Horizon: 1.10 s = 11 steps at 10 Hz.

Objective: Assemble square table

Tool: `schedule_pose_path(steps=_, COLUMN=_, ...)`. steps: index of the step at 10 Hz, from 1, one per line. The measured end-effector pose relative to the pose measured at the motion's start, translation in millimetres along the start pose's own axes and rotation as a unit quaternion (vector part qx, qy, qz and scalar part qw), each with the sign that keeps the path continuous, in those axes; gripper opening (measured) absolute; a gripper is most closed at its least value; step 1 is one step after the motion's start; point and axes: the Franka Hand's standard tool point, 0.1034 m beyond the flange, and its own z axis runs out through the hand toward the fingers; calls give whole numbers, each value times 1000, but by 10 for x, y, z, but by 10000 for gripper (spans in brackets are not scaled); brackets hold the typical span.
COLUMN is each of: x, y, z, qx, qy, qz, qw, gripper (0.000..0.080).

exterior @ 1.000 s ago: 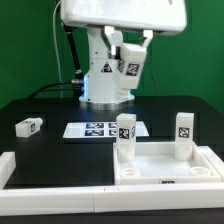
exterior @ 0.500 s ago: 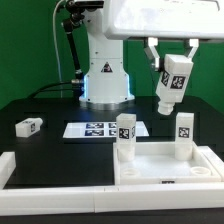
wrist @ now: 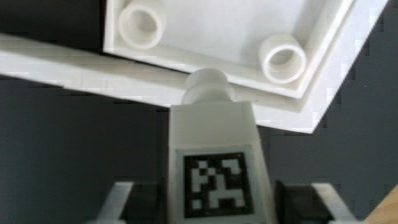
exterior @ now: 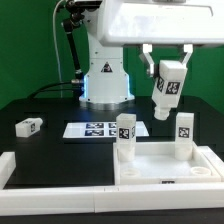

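Note:
The square tabletop (exterior: 168,160), a white slab with a raised rim, lies at the front on the exterior view's right. Two white legs stand upright on its far corners (exterior: 125,137) (exterior: 184,133). A third leg (exterior: 29,126) lies loose on the black table at the exterior view's left. My gripper (exterior: 168,70) is shut on a fourth tagged leg (exterior: 167,88) and holds it tilted in the air above the slab. In the wrist view the held leg (wrist: 217,150) points toward the slab's corner (wrist: 214,45), which shows round sockets (wrist: 279,60).
The marker board (exterior: 100,129) lies behind the slab. A long white border rail (exterior: 60,175) runs along the front. The robot base (exterior: 105,80) stands at the back.
The gripper with the leg has swung from the back centre to the exterior view's right, above the slab, and in the last half second it has shifted slightly left and down.

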Motion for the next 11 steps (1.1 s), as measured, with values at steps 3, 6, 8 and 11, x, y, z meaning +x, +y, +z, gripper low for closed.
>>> schedule_pose_path(steps=3, x=169, y=-168, z=13, qx=20, qy=20, qz=20, qw=999, gripper=290)
schedule_pose_path(steps=6, x=132, y=-144, z=34, qx=19, qy=17, qz=18, qw=1000, gripper=290)
schedule_pose_path(steps=8, x=120, y=-139, z=60, qx=16, qy=30, qz=22, qw=999, gripper=290)
schedule_pose_path(steps=11, x=-114, y=-219, z=365, qx=3, qy=66, qz=36, qw=997, gripper=290)
